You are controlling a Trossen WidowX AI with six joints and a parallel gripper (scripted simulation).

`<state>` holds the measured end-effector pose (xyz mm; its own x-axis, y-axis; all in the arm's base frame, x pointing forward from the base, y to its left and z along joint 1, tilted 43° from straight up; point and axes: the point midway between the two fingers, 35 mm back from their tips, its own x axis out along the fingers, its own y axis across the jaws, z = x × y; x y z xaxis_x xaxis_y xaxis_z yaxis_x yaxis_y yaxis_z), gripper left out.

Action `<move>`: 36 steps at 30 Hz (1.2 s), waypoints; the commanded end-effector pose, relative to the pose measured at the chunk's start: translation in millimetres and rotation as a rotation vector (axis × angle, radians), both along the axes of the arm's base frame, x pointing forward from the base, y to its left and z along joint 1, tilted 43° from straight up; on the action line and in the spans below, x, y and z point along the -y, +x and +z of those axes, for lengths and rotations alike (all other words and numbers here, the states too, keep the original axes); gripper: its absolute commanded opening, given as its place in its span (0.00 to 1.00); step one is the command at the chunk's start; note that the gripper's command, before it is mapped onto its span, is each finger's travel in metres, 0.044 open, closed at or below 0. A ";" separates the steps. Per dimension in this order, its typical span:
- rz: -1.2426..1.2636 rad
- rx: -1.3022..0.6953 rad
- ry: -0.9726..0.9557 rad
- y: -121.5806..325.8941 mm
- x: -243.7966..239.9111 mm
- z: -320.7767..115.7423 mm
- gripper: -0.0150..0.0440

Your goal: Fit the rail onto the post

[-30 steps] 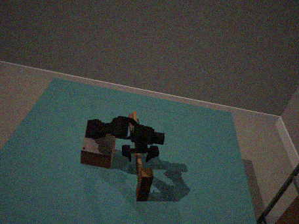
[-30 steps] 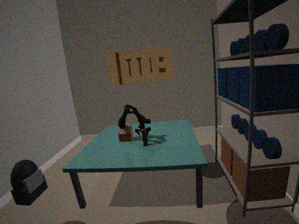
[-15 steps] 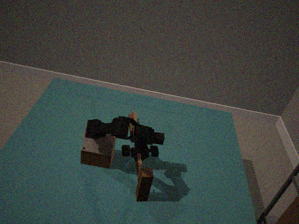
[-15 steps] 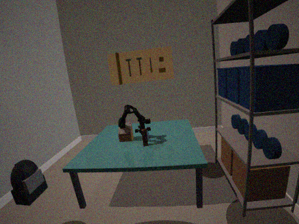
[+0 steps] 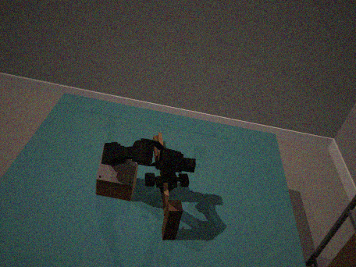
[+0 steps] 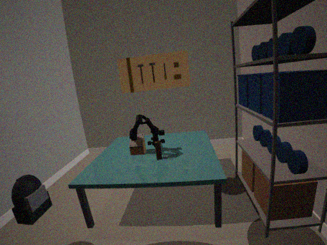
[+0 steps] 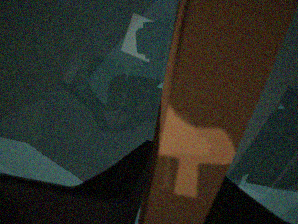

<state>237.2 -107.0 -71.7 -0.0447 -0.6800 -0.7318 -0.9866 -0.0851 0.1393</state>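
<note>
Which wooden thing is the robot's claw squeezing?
The long thin rail. The gripper is shut on it; the post and the block beside it sit untouched.
</note>
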 end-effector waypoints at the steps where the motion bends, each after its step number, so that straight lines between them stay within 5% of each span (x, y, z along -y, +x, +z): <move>1: -0.001 -0.002 -0.003 0.0 -0.5 0.4 0.25; 36: -0.001 -0.002 -0.002 3.5 -12.9 12.9 0.25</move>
<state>237.3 -98.0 -62.0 -0.0607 -0.6872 -0.7239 -0.9853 -0.0746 0.1534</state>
